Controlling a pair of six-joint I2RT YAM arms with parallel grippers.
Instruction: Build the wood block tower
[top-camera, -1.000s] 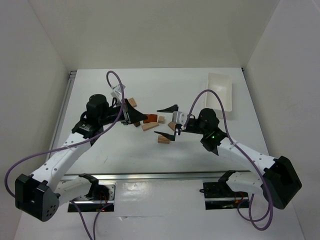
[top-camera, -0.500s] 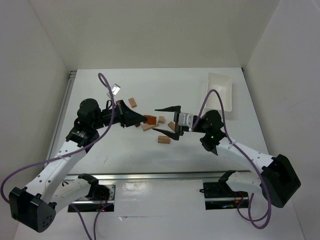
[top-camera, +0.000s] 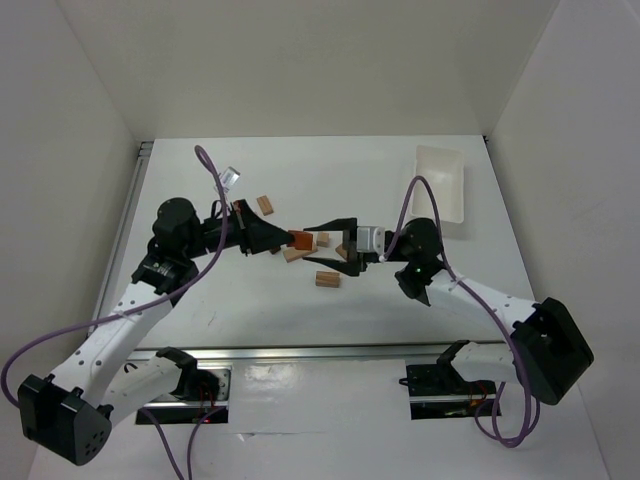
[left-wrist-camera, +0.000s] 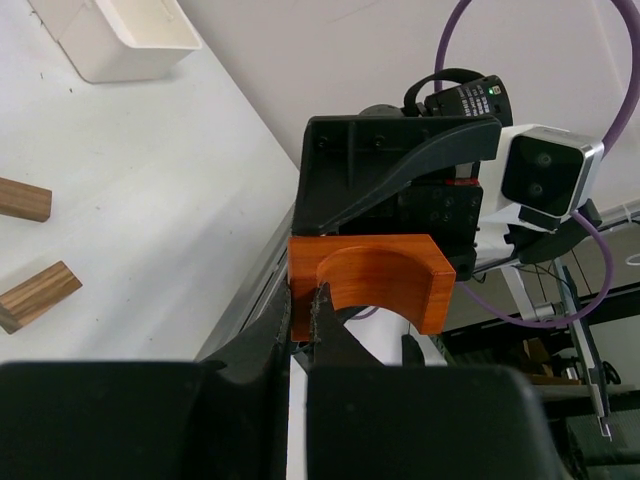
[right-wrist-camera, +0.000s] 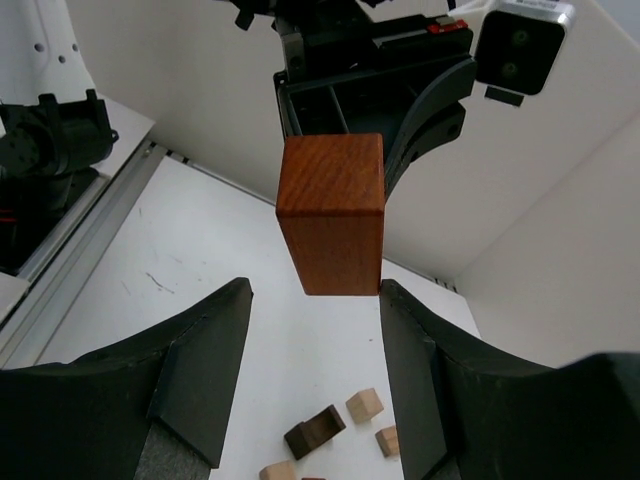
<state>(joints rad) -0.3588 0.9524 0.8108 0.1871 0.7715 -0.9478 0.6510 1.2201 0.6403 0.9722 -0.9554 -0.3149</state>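
Note:
A reddish-orange arch block (top-camera: 300, 239) hangs above the table with my left gripper (top-camera: 288, 240) shut on one of its legs. In the left wrist view the arch (left-wrist-camera: 370, 280) sits pinched at the tips of that gripper (left-wrist-camera: 305, 300). My right gripper (top-camera: 308, 246) faces it from the right, open, with a finger on each side of the block. In the right wrist view the block (right-wrist-camera: 332, 215) hangs at the tips of the right gripper (right-wrist-camera: 315, 300). The right finger (right-wrist-camera: 420, 340) is almost against it and the left finger (right-wrist-camera: 215, 350) stands apart.
Loose wood pieces lie below: a tan bar (top-camera: 298, 253), a tan block (top-camera: 327, 279), a block further back (top-camera: 264, 204), a dark brown piece (right-wrist-camera: 313, 430) and a tan cube (right-wrist-camera: 364, 405). A white tray (top-camera: 440, 185) stands at the back right.
My right gripper has moved left up to the arch block and its jaws have narrowed around it. The left arm drew back slightly, still holding the block.

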